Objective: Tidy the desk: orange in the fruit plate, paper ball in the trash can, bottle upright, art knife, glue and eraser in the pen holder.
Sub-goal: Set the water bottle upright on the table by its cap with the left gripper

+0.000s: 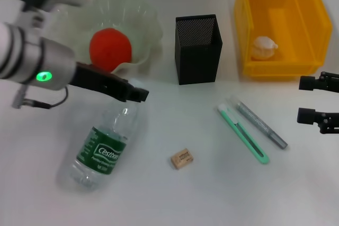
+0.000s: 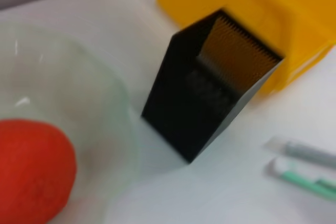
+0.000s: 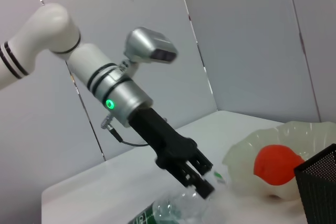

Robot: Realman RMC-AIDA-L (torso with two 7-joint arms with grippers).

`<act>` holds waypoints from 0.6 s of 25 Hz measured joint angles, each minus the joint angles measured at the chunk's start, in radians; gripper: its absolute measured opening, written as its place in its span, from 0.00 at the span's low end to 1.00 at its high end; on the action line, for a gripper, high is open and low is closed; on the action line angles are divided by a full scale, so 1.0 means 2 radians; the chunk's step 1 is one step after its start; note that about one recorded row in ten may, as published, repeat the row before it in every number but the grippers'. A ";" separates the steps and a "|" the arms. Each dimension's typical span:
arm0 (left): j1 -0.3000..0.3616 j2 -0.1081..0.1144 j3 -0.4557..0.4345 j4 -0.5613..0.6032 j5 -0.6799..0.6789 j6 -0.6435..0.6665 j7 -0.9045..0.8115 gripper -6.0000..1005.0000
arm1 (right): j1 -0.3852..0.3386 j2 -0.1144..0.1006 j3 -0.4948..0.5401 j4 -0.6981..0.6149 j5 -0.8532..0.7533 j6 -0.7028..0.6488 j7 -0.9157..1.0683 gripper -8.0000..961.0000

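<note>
Your left claw (image 1: pixel 139 95) is down at the cap end of the small clear plastic bottle with the dark green label (image 1: pixel 100 149), which is tilted with its cap end raised off the white counter (image 1: pixel 175 199), pointing from 1 o'clock to 7 o'clock. The claw is about half open; I cannot tell whether it has the bottle.

The bottle is round and smooth, so it may roll or slip out if you grip near the cap and tip it up fast. The big pale green wavy bowl (image 1: pixel 151 30) with the round red-orange fruit (image 1: pixel 109 49) sits just behind at 12 o'clock; a swinging bottle could bump it.

Your right claw (image 1: pixel 307 99) waits at 3 o'clock, its fingers spread, holding nothing.
</note>
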 joint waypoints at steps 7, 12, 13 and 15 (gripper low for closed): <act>0.049 0.000 -0.083 -0.041 -0.144 0.019 0.170 0.46 | 0.013 0.007 0.003 0.000 0.001 -0.003 0.031 0.85; 0.062 0.001 -0.155 -0.113 -0.235 0.057 0.300 0.44 | 0.024 0.019 0.005 0.000 0.002 -0.005 0.048 0.85; 0.062 0.001 -0.167 -0.124 -0.245 0.065 0.318 0.44 | 0.026 0.022 0.005 0.000 0.002 -0.005 0.050 0.85; 0.060 0.001 -0.203 -0.162 -0.271 0.090 0.365 0.44 | 0.027 0.027 0.005 0.000 0.002 -0.005 0.051 0.85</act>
